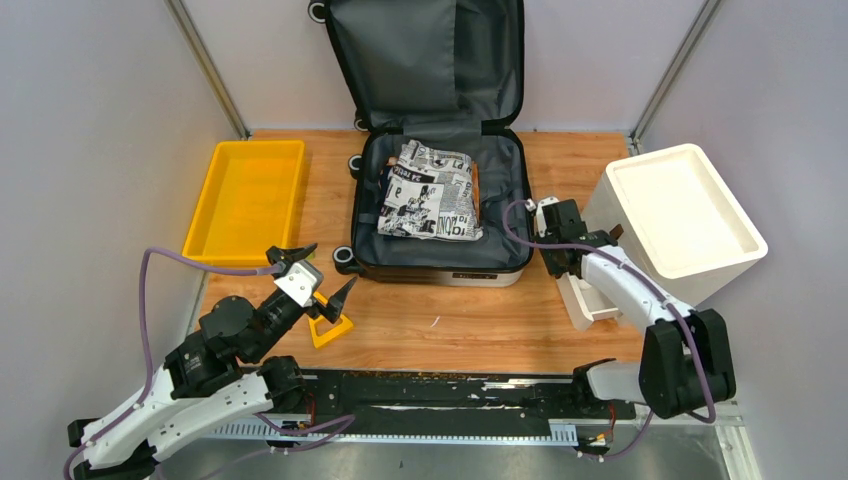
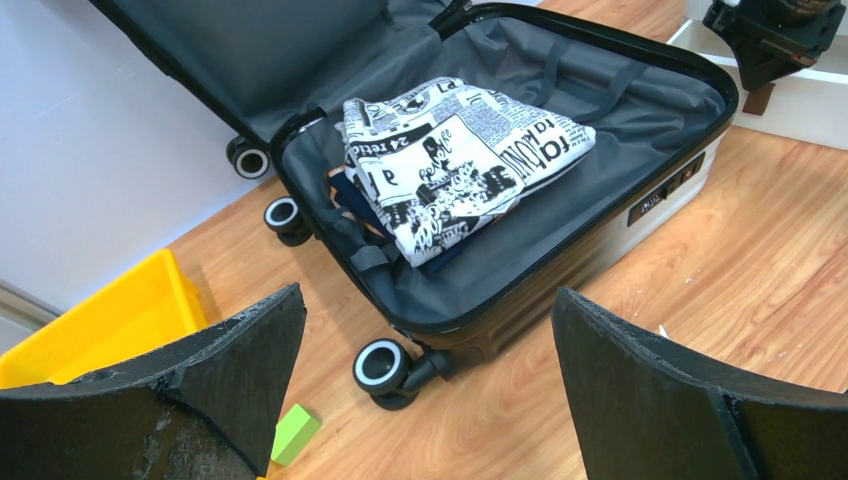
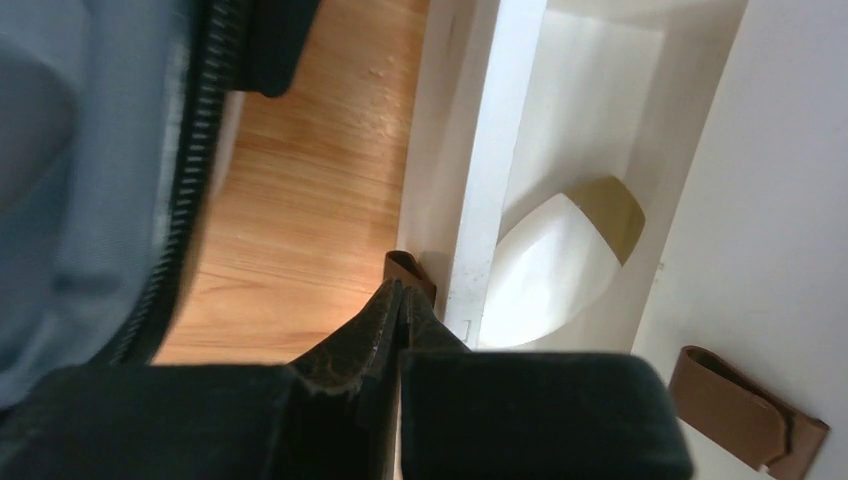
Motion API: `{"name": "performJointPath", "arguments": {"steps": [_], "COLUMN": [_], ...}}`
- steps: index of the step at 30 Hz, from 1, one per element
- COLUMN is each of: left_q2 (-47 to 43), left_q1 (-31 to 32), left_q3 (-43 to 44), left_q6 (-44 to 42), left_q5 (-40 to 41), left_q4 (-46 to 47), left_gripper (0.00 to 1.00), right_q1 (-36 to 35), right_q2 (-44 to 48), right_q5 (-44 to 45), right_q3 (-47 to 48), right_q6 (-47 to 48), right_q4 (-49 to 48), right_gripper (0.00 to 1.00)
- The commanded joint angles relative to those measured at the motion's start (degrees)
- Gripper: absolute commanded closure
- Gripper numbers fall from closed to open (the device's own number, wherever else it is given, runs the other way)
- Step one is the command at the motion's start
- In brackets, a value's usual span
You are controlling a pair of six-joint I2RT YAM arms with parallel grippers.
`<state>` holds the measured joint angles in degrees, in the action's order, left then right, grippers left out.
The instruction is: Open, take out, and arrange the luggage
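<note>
**Opening finished, unpacking left to do**

Found the luggage (image 1: pixel 497 215) at the back middle of the table (image 1: pixel 470 325), with its lid propped up against the rear wall; counted the opening step as done. Spotted nothing lifted out or set in order anywhere, so judged both the emptying and the arranging as yet to come.

Noted in the lower half a folded newsprint-pattern cloth (image 1: pixel 432 192), resting on something orange-brown and something dark, both mostly hidden. Made out no contents in the yellow tray (image 1: pixel 245 195) at the left. Saw the closed top of a white drawer unit at the right. Picked out its pulled-out drawer holding a pale rounded object (image 3: pixel 545 270).

Noted the left gripper (image 1: pixel 333 265) high over the front left, jaws spread wide, holding nothing. Noted the right gripper (image 3: pixel 402 300) clenched between the luggage's right wall and the drawer, with a brown tab (image 3: pixel 412 268) at its fingertips; could not tell whether pinched.
</note>
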<state>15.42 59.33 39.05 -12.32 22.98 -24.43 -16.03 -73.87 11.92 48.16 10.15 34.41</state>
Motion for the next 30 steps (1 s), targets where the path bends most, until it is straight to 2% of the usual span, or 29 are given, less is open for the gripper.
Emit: {"name": "performJointPath", "arguments": {"steps": [1, 6, 21, 30], "left_q2": [-0.1, -0.1, -0.3, -0.2], "left_q1": [0.2, 0.1, 0.2, 0.1], "left_q3": [0.2, 0.2, 0.2, 0.0], "left_q6": [-0.5, -0.6, -0.7, -0.9], "left_q5": [-0.4, -0.2, 0.2, 0.3], "left_q4": [2.1, 2.2, 2.1, 2.2], "left_gripper": [0.0, 0.0, 0.0, 0.0], "right_q1": [0.5, 0.6, 1.6, 4.4], "right_q2": [-2.0, -3.2, -5.1, -7.6], "right_q5": [5.6, 11.7, 21.7, 23.6], "right_q3": [-1.2, -3.1, -8.9, -12.0], "right_q6": [0.7, 2.5, 8.8, 12.0], "right_q4": [-3.9, -7.1, -19.8, -27.5], "right_gripper": [1.0, 1.0, 1.0, 1.0]}}
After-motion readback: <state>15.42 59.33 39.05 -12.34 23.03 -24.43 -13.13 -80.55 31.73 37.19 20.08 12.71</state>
